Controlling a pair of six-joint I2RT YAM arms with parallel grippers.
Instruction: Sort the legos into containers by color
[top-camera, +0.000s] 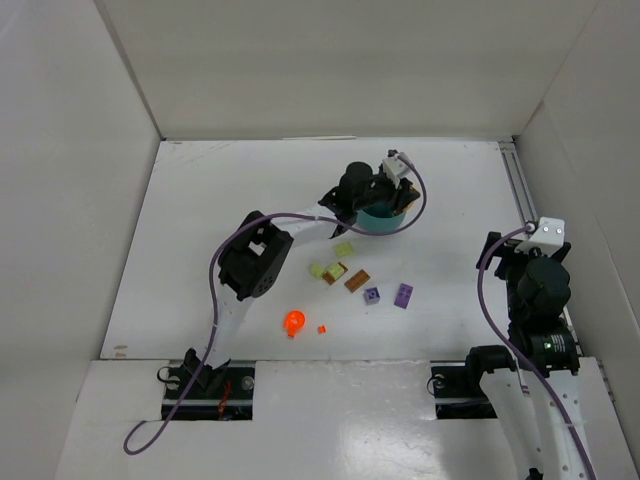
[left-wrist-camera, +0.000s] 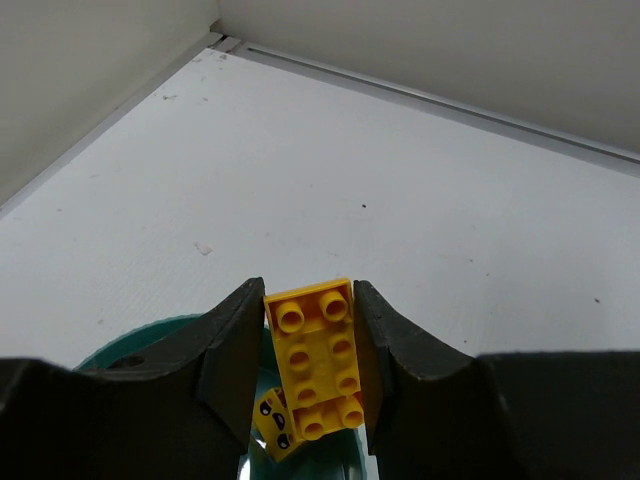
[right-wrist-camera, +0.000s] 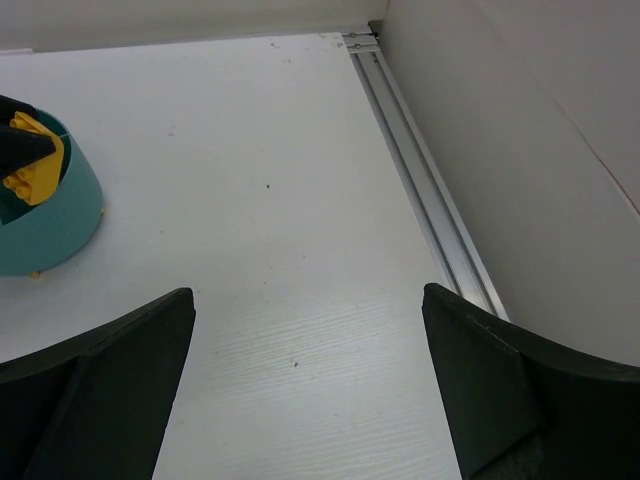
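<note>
Yellow lego (left-wrist-camera: 315, 365) pinched by left hand (left-wrist-camera: 308, 302) over teal tub (right-wrist-camera: 58, 218), right hand (right-wrist-camera: 305, 300) spread wide

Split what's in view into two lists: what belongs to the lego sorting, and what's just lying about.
Belongs to the job:
- yellow brick, gripped in the left pincer
- teal tub
- loose legos: yellow-green, brown, purple, orange

Just there:
- metal rail
- arm cables
- right pincer, open and empty
</note>
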